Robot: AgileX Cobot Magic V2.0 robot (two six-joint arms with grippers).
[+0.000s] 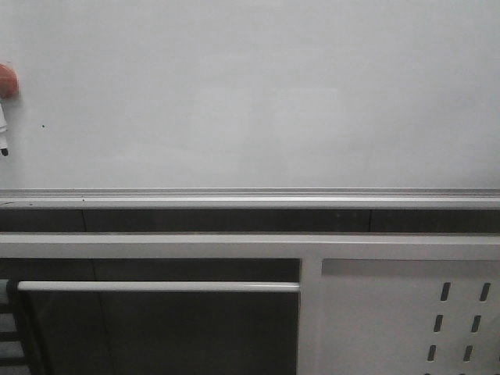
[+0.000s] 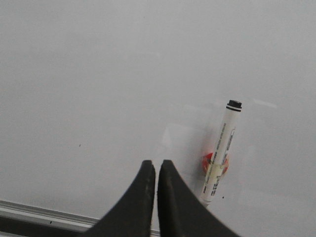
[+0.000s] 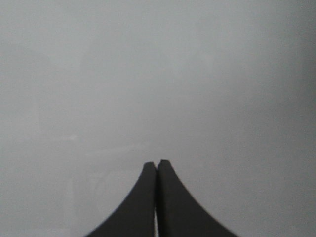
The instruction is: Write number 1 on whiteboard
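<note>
The whiteboard (image 1: 250,94) fills the upper front view, glossy white with a silver frame edge (image 1: 250,195) along its bottom. No number 1 is in view on it. A white marker (image 2: 221,153) with a black cap is taped to a red magnet (image 2: 207,162) stuck on the board. In the front view that marker (image 1: 3,129) shows only at the far left edge. My left gripper (image 2: 157,163) is shut and empty, just beside the marker. My right gripper (image 3: 157,163) is shut and empty before bare whiteboard (image 3: 158,74). Neither gripper shows in the front view.
Below the board's frame runs a dark gap (image 1: 234,220), then a white metal panel with oval slots (image 1: 406,320) at the lower right and a white rail (image 1: 156,287) at the lower left. A tiny black speck (image 1: 43,126) marks the board.
</note>
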